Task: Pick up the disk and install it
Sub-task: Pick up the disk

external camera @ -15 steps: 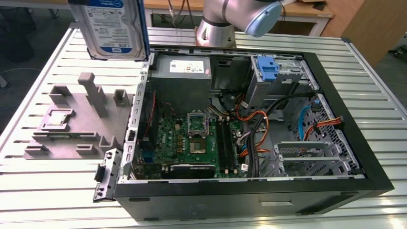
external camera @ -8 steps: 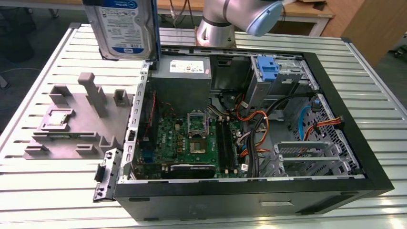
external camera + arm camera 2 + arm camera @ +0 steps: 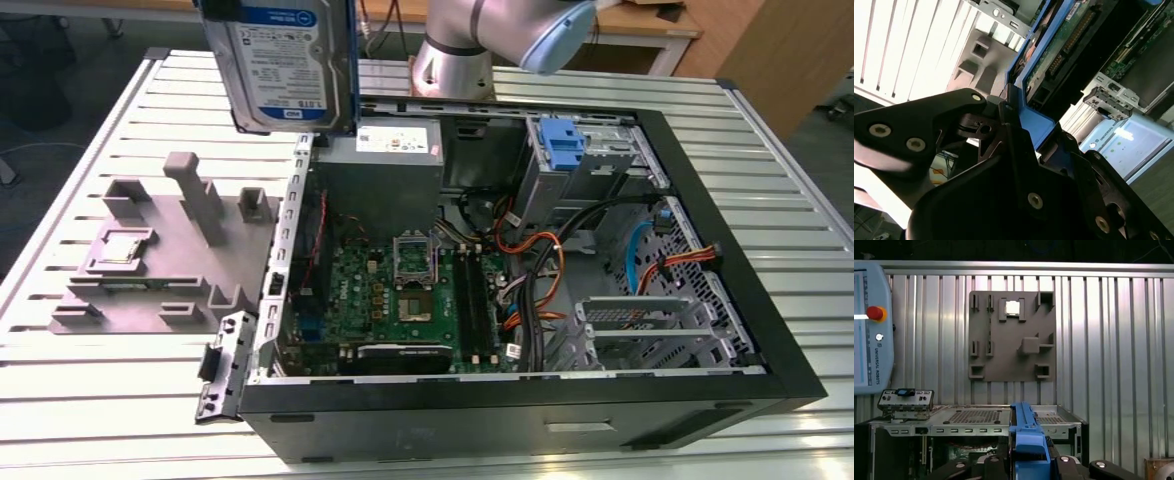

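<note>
Disk [image 3: 280,60] whereabouts? I'm stuck on the far side of the bench and the arm [image 3: 461,40] blocks my line of sight. (rackrat)

It's up in the air, standing on edge with the label facing out. It hangs over the far corner of the open computer case [image 3: 534,405] on the exterior view's left, well apart from the drive bay. The gripper [image 3: 1026,462] has it for sure, with the black fingers [image 3: 919,120] pinched narrow onto the blue carrier rail. (bench_lurker)

Any tips for hauling it across? (rackrat)

I'd say carry it high enough to clear the case wall and don't let it swing. The grip is on one thin rail, so a jerk could twist the disk in the jaws. I'd also square the rails to the bay before any descent, and give those orange and black cables by the bay some room. That's just my read, though. (bench_lurker)

Headcount of stuff? (rackrat)

There's one disk, one gripper and one case on the slatted table [image 3: 107,400]. One grey fixture block [image 3: 147,290] sits beside the case, with one small square chip [image 3: 120,246] on it. One tall blue latch [image 3: 566,148] stands in the bay, and one teach pendant [image 3: 869,325] lies on the table. (bench_lurker)
</note>
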Motion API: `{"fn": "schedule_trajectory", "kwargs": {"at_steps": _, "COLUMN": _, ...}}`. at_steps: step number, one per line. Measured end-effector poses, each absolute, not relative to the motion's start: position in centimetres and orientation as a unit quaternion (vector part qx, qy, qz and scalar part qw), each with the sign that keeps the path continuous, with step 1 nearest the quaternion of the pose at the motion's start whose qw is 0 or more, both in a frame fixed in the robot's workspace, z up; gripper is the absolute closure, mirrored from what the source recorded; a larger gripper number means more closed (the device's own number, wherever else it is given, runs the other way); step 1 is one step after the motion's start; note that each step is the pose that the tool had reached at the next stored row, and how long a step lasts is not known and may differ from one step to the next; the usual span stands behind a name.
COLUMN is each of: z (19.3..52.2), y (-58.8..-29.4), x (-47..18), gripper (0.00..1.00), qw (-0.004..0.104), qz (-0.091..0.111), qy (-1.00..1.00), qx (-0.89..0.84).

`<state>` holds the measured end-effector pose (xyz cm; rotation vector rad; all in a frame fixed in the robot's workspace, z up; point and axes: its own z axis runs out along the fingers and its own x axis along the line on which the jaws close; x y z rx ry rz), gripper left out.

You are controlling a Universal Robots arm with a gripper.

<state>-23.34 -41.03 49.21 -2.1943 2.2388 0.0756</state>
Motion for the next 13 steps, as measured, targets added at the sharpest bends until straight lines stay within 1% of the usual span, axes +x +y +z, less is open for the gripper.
{"fn": "schedule_trajectory", "kwargs": {"at_steps": 3, "z": 49.0, "y": -41.6, "x": -22.9, "gripper": 0.63, "qw": 0.004, "qz": 0.023, "qy": 0.714, "qx": -0.7}}
{"fn": "schedule_trajectory", "kwargs": {"at_steps": 13, "z": 48.1, "y": -41.8, "x": -19.3, "gripper": 0.63, "qw": 0.006, "qz": 0.021, "qy": 0.714, "qx": -0.7}}
